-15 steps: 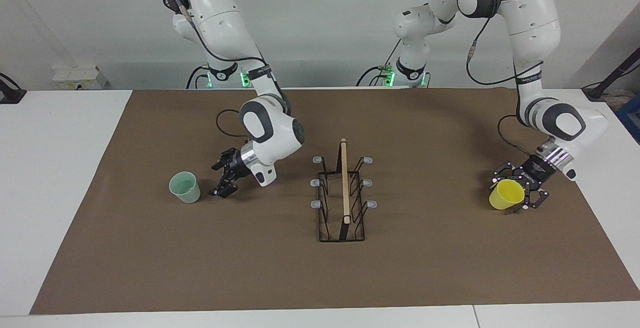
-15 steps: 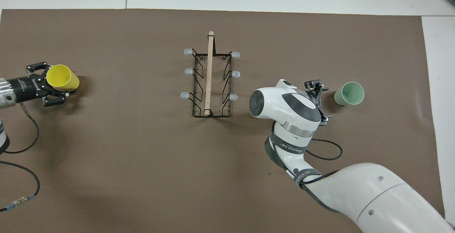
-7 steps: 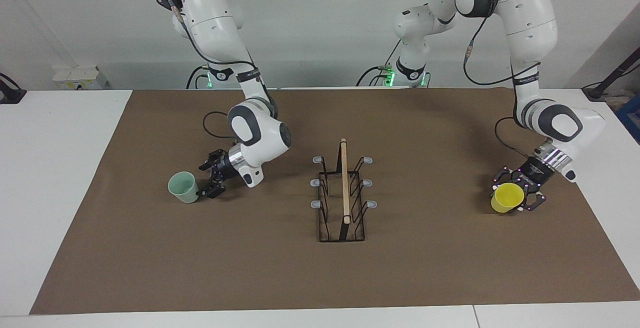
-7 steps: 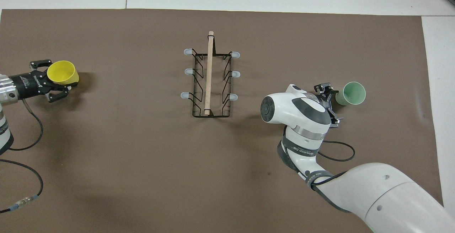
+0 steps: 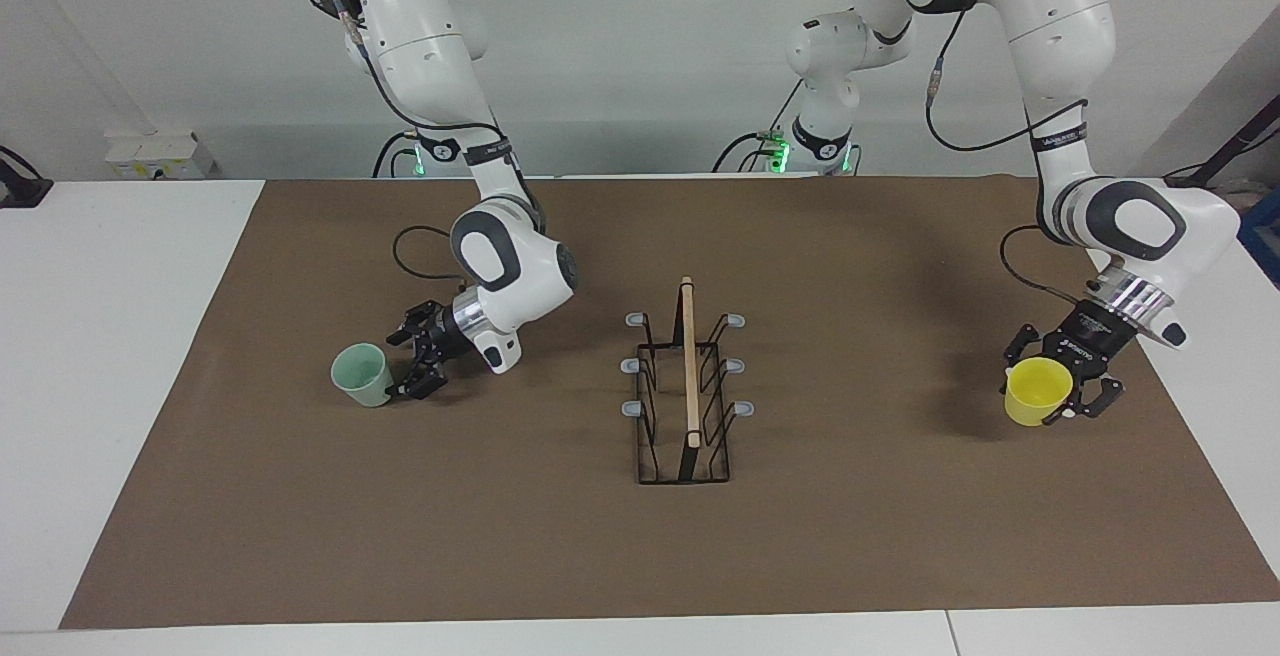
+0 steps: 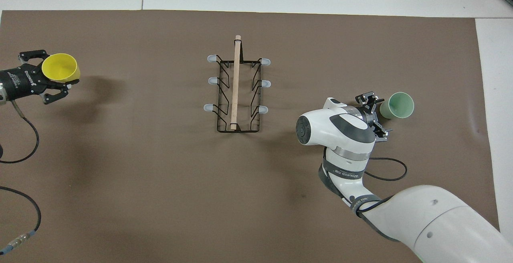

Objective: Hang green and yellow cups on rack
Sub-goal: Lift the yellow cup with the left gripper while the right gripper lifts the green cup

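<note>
The bright yellow cup (image 5: 1036, 389) (image 6: 60, 67) hangs mouth up a little above the brown mat at the left arm's end of the table, casting a shadow beside it. My left gripper (image 5: 1056, 394) (image 6: 59, 79) is shut on it. The mint green cup (image 5: 361, 374) (image 6: 396, 105) stands upright on the mat at the right arm's end. My right gripper (image 5: 400, 368) (image 6: 380, 115) is low and open, its fingertips right at the cup's side that faces the rack. The black wire rack (image 5: 690, 388) (image 6: 236, 90) with its wooden bar stands mid-table with nothing on its prongs.
The brown mat (image 5: 640, 556) covers most of the white table. A black cable (image 6: 24, 150) trails from the left arm's wrist, and another loops (image 6: 384, 170) by the right arm's wrist. Open mat lies between each cup and the rack.
The left gripper closed on the yellow cup and raised it off the mat. The right gripper moved up to the green cup, which shifted slightly away from the rack.
</note>
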`<move>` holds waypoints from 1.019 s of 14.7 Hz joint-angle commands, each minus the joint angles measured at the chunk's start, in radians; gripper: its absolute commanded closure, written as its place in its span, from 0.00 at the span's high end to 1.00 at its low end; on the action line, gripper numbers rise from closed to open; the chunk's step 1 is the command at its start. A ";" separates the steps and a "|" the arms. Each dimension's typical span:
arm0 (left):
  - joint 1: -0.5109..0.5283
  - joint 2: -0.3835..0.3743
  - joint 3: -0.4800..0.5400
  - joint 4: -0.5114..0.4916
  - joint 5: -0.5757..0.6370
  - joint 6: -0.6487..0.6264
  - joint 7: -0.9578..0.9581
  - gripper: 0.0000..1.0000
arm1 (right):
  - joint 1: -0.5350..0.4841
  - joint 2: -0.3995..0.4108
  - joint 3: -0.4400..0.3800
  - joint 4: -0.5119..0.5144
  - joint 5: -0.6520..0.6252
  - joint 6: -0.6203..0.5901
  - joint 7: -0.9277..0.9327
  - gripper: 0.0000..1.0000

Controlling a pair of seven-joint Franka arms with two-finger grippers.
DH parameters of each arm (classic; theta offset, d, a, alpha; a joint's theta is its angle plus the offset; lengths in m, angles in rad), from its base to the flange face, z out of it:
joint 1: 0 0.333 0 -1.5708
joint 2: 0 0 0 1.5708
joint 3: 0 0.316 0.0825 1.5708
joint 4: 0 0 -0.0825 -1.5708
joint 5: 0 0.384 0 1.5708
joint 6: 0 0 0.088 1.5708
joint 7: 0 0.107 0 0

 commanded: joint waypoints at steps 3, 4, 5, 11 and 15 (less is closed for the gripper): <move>-0.079 -0.125 0.012 -0.027 0.179 0.025 -0.062 0.00 | -0.055 -0.032 0.008 -0.056 -0.103 0.063 0.018 1.00; -0.090 -0.142 0.012 -0.027 0.219 0.026 -0.090 0.00 | -0.069 -0.032 0.008 -0.056 -0.131 0.065 0.019 1.00; -0.104 -0.162 0.012 -0.027 0.268 0.025 -0.119 0.00 | -0.078 -0.030 0.008 -0.054 -0.143 0.070 0.024 1.00; -0.245 -0.248 0.012 -0.029 0.638 0.054 -0.293 0.00 | -0.108 -0.032 0.008 -0.056 -0.140 0.042 0.099 0.56; -0.374 -0.263 0.011 -0.029 0.986 0.078 -0.548 0.00 | -0.132 -0.032 0.008 -0.054 -0.140 0.036 0.091 0.00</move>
